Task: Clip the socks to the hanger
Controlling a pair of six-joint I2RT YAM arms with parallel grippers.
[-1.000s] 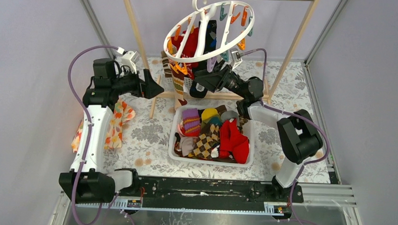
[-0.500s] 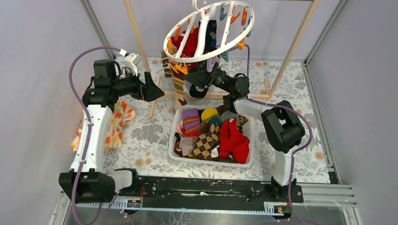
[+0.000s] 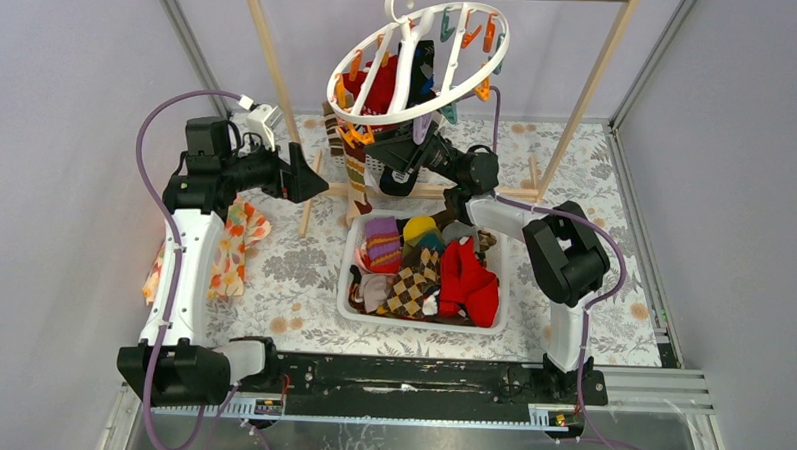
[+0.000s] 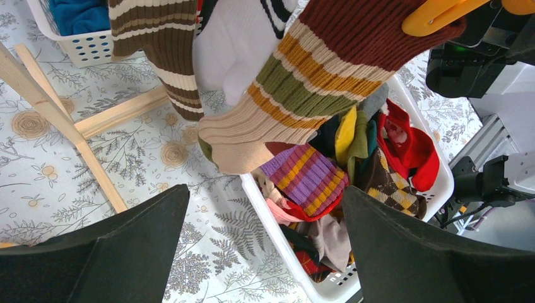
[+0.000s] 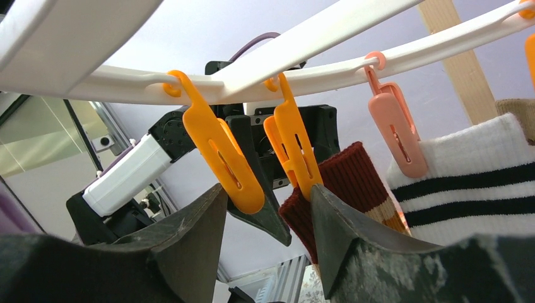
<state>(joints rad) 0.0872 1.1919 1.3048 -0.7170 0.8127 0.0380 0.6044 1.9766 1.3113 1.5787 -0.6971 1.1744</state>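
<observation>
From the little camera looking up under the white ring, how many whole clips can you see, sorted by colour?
Orange clips: 2
Pink clip: 1
Total: 3
A cut-off orange piece at the right edge is not counted.

Overhead faces down; left wrist down, right up, sharing striped sock (image 4: 315, 82) (image 5: 344, 180).

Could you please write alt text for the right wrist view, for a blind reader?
Seen from below, a white hanger carries two orange clips and a peach clip; one orange clip grips a maroon sock, the peach one a black-striped white sock. The right gripper holds its fingers open beneath.
</observation>
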